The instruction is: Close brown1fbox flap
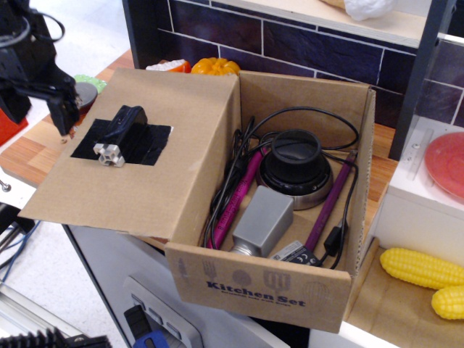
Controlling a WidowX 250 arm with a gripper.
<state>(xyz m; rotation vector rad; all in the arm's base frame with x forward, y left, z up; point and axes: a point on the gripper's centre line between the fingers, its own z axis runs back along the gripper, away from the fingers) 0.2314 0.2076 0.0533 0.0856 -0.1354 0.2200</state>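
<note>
A large brown cardboard box (290, 239) sits open on a counter, its front wall printed "Kitchen Set" and facing the viewer. Its long axis runs front to back. The flap (138, 156) is folded out flat to the left of the opening, hinged along the box's left wall, with its plain face up. A patch of black tape (141, 141) lies on that face, and a small silver block (110, 153) sticks up from the tape's near-left part.

Inside the box lie a round black device (296, 165), a grey metal block (262, 220), two purple rods (233, 199) and loops of black cable (341, 181). Behind the box are an orange pumpkin-like toy (214, 67) and a dark tiled wall (304, 43). To the right sit a red plate (446, 163) and two yellow corn cobs (424, 268).

The black gripper (64, 116) hangs just beyond the flap's far-left edge, pointing down, near the tape. It holds nothing visible; whether its fingers are apart or together cannot be told.
</note>
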